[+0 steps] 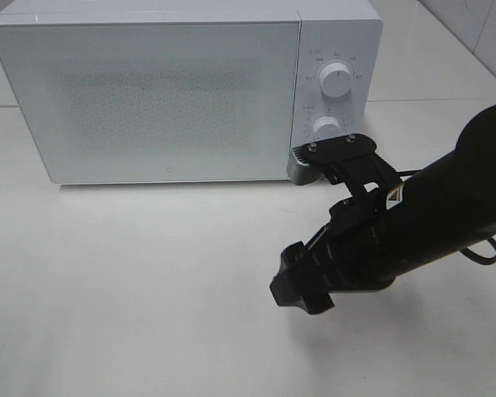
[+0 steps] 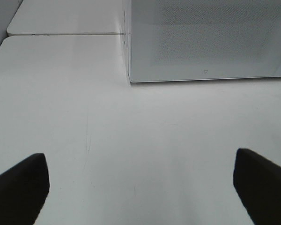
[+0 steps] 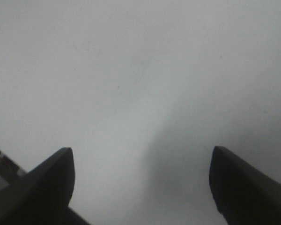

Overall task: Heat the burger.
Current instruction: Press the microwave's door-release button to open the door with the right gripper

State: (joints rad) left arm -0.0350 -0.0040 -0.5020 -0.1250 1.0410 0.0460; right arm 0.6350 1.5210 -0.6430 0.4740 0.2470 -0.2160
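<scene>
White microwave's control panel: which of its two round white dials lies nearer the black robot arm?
The lower round white dial. In the high view, the bracket of the black right arm appears right beneath it, while the upper round white dial stands clear above.

Black right arm (image 1: 455,198), black end effector (image 3: 143,157); cable (image 1: 484,258); screwed bracket (image 1: 345,150).

White tabletop (image 1: 149,289) all round, evenly lit, with a soft shadow (image 3: 178,154) just beneath the right pincer (image 1: 300,285). Beyond the pincer sits a white microwave (image 1: 149,91), door shut. A table seam (image 2: 61,34) runs past it, and there's a pale tiled wall (image 1: 488,33) behind.
</scene>
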